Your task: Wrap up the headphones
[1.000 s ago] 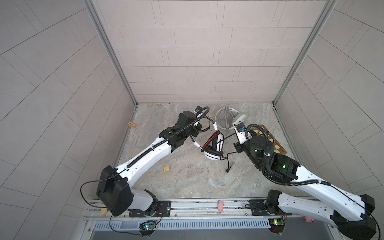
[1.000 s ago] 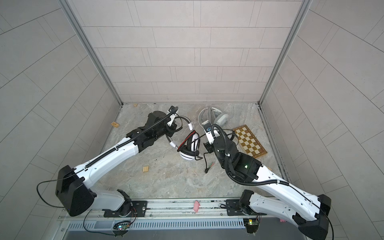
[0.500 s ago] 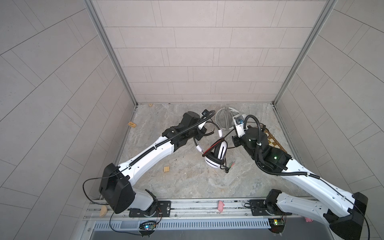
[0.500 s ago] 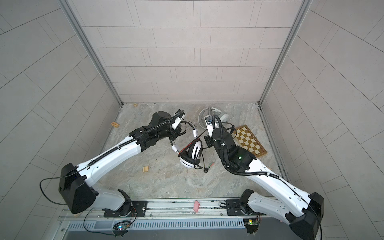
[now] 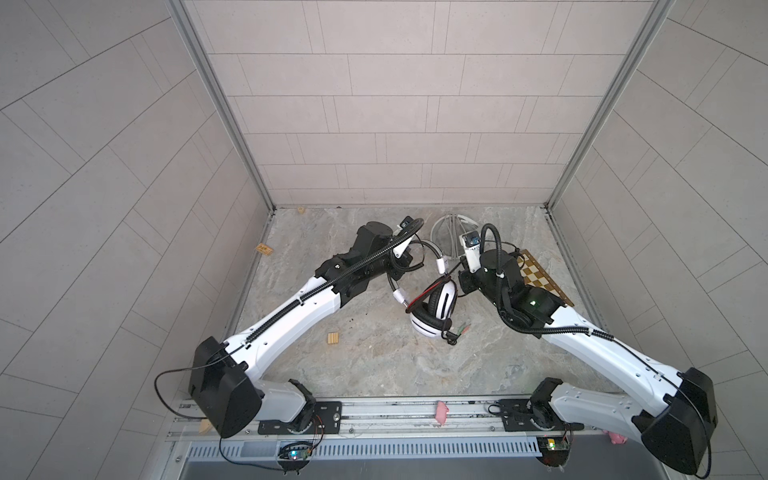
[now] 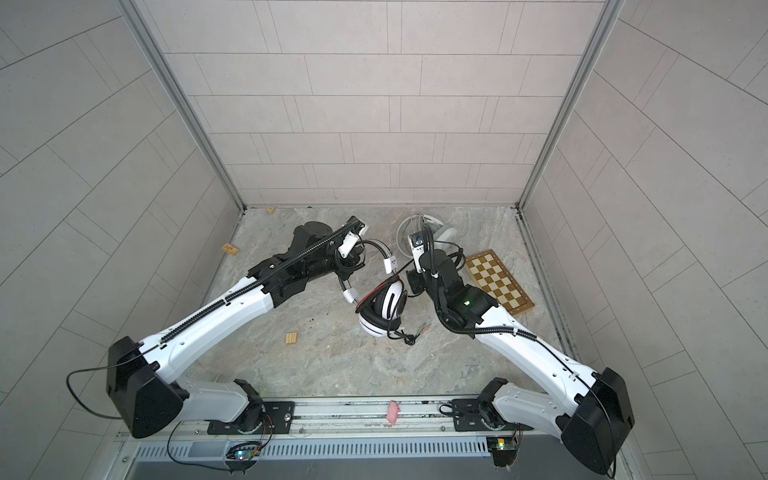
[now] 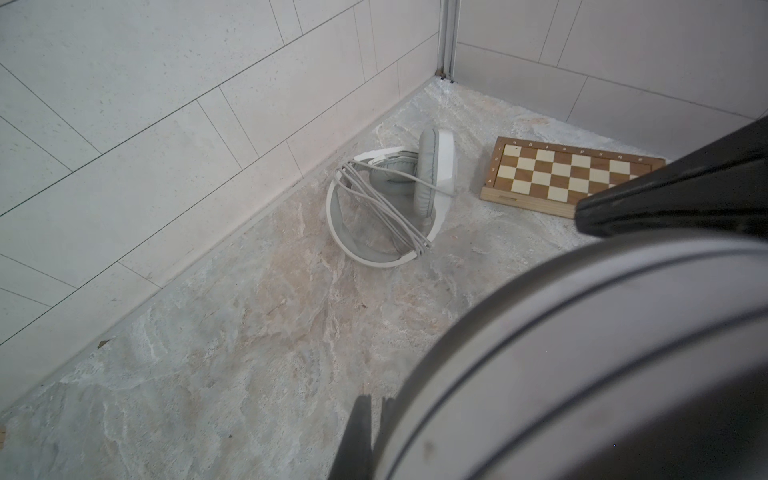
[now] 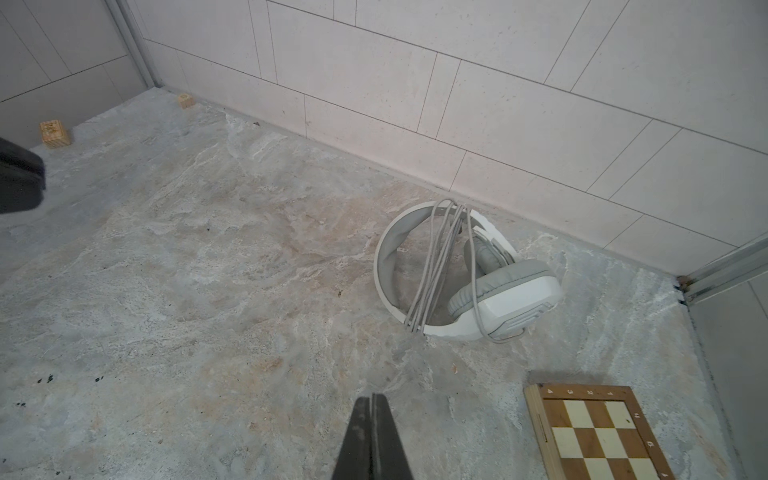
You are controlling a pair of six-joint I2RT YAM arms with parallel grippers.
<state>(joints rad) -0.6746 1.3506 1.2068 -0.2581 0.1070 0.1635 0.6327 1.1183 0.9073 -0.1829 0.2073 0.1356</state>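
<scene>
The white headphones (image 5: pixel 434 309) (image 6: pixel 384 309) with black-striped round cups hang by their headband, which my left gripper (image 5: pixel 404 267) (image 6: pixel 350 266) (image 7: pixel 374 401) is shut on. That band fills the left wrist view close up. Their black-red cable (image 5: pixel 432 289) (image 6: pixel 380 291) runs taut from the cups to my right gripper (image 5: pixel 463 281) (image 6: pixel 413 282) (image 8: pixel 372 397). It is shut, but the grip itself is hidden in the wrist view. The plug end (image 5: pixel 461 330) lies on the floor. The pale-grey headphones (image 5: pixel 451 232) (image 7: pixel 432 178) (image 8: pixel 498 299) lie by the back wall, with their whitish cable wound across the band.
A wooden chessboard (image 5: pixel 544 282) (image 6: pixel 496 282) (image 8: pixel 598 436) lies right of my right arm. Small wooden blocks (image 5: pixel 333 338) (image 5: pixel 264 248) (image 8: pixel 185 100) are scattered on the stone floor. Tiled walls close in the back and both sides.
My right arm has moved slightly toward the back wall. The striped cups have shifted slightly toward the front. My left arm has barely moved.
</scene>
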